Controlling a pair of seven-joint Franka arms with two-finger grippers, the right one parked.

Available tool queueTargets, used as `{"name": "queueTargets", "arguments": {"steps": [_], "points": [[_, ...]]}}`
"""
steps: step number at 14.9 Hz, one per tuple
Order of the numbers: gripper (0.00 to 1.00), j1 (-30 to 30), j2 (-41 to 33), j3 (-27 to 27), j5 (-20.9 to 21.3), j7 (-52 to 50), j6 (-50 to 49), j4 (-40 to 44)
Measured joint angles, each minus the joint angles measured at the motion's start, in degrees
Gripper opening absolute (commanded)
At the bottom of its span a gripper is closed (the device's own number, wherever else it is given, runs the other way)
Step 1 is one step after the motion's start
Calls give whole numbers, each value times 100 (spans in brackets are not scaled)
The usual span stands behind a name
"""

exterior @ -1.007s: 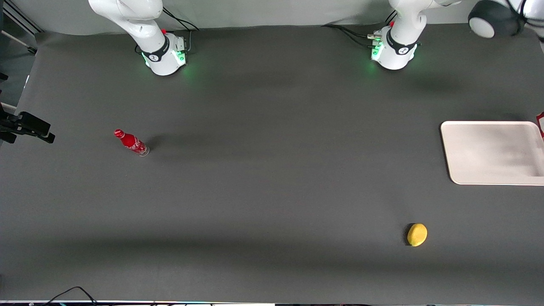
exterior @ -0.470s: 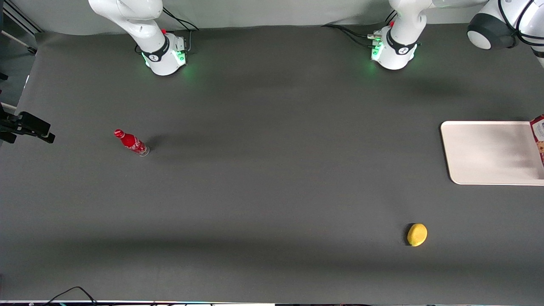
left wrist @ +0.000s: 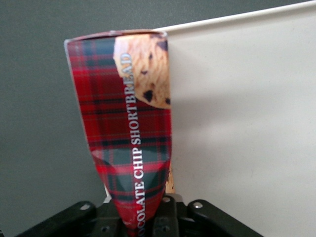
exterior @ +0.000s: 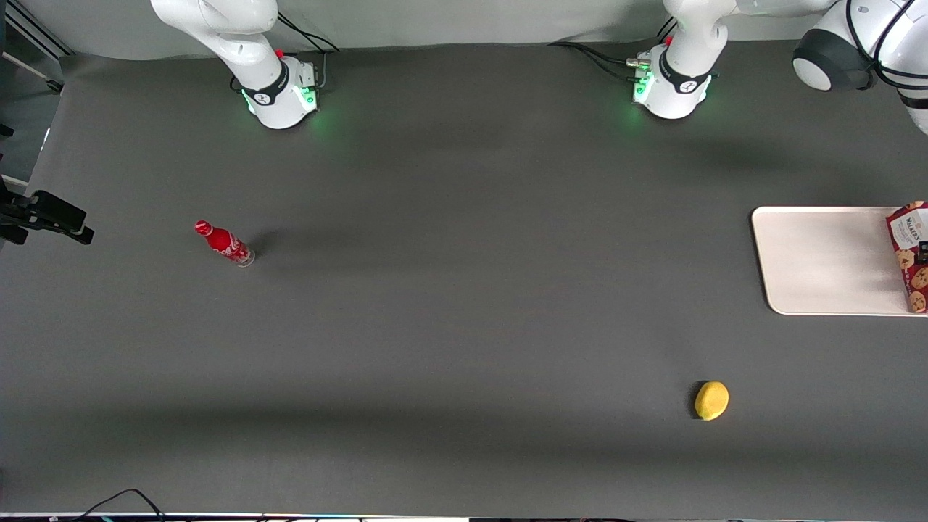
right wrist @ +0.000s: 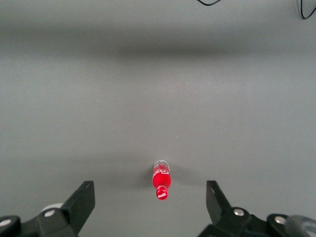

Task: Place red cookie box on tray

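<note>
**A:** Item one, largest: the table [exterior: 449, 326], dark grey. What is recorded on it?

**B:** The tray [exterior: 826, 261], cream-white with a low rim, is laid flat toward the working arm's end. The red cookie box is seen resting on its visible surface; part of the tray is cut off at the edge of the front view.

**A:** Item two?

**B:** The red cookie box [exterior: 910, 255], plaid with cookie pictures and a white label at one end. It is held at the tray's edge at the working arm's end, set down but not yet let go, as judged from the wrist view, where the red cookie box [left wrist: 129, 128] is seen partly over tray [left wrist: 247, 123] and partly over table. It is judged to be held lengthwise so that it can be let go within the rim.

**A:** The tool?

**B:** The gripper [left wrist: 143, 217] is closed about one end of the box, which is pinched between the fingers. In the front view only a dark part at the box's side is shown.

**A:** Smaller entries?

**B:** A lemon [exterior: 711, 400], nearer the front camera than the tray and apart from it. A small red bottle [exterior: 224, 243], toward the parked arm's end.
</note>
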Motion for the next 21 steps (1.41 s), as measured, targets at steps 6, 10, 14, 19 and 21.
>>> {"name": "queueTargets", "arguments": {"steps": [6, 10, 14, 19, 21], "points": [[100, 33, -16, 21, -62, 200, -81, 35], [100, -6, -569, 136, -125, -32, -1118, 302], [100, -204, -1796, 123, 695, -1457, -2659, 840], [100, -350, -3417, -1276, 2133, -3908, -4637, 1631], [100, -361, -4097, -2376, 2697, -5052, -5145, 1630]]}}
